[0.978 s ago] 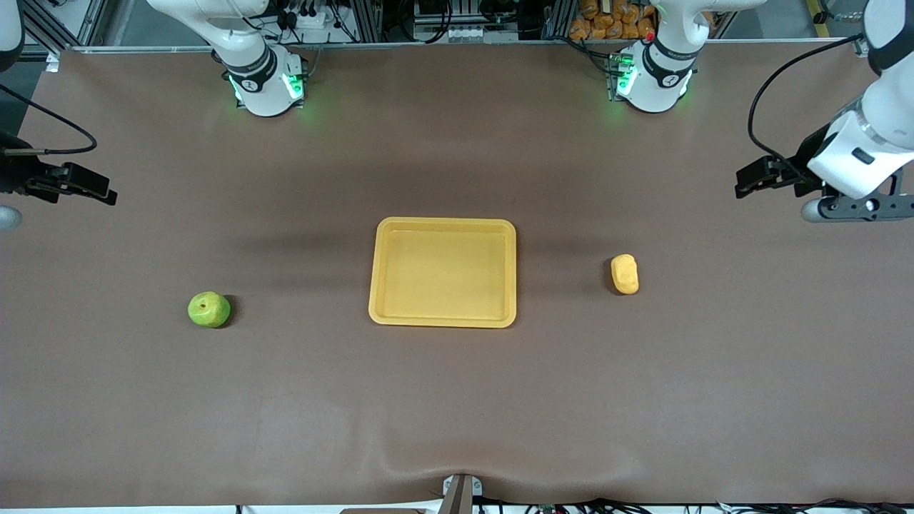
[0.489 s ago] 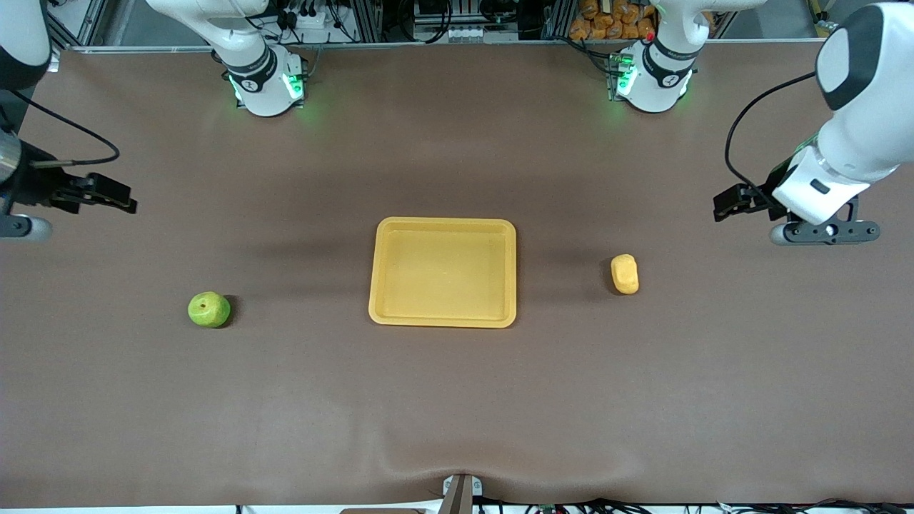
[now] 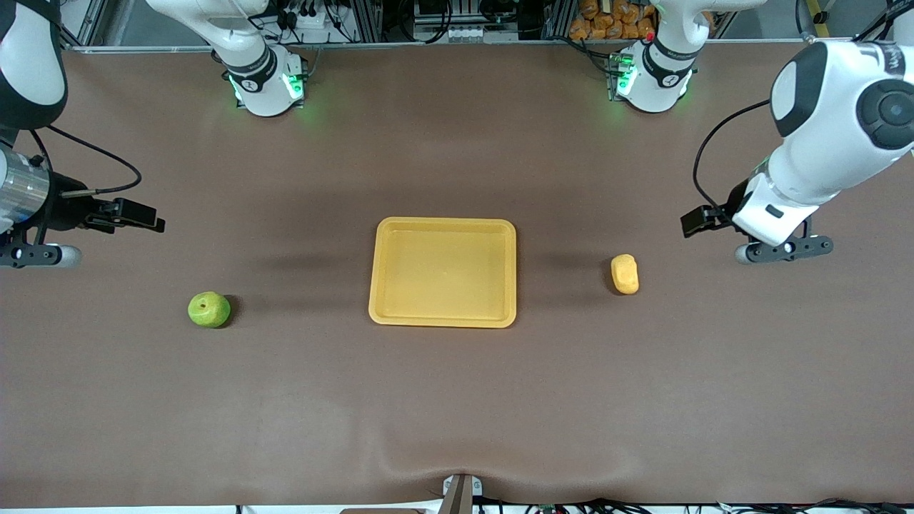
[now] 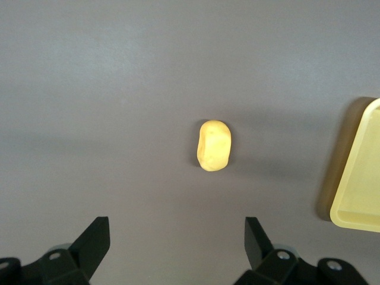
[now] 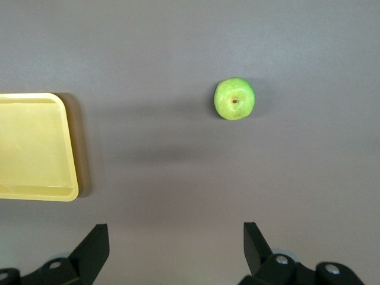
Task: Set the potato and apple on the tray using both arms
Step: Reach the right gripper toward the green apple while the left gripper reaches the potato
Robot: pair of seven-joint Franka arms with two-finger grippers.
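Brown table (image 3: 457, 400) is holding tray (image 3: 443, 272), apple (image 3: 208, 310), potato (image 3: 625, 274); left gripper (image 4: 177, 244) and right gripper (image 5: 176, 244) are hovering wide open, empty.

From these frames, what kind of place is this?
Likely a robotics lab bench: two arms bolted along the table edge, equipment racks past it, and only test props laid out: tray, apple, potato.
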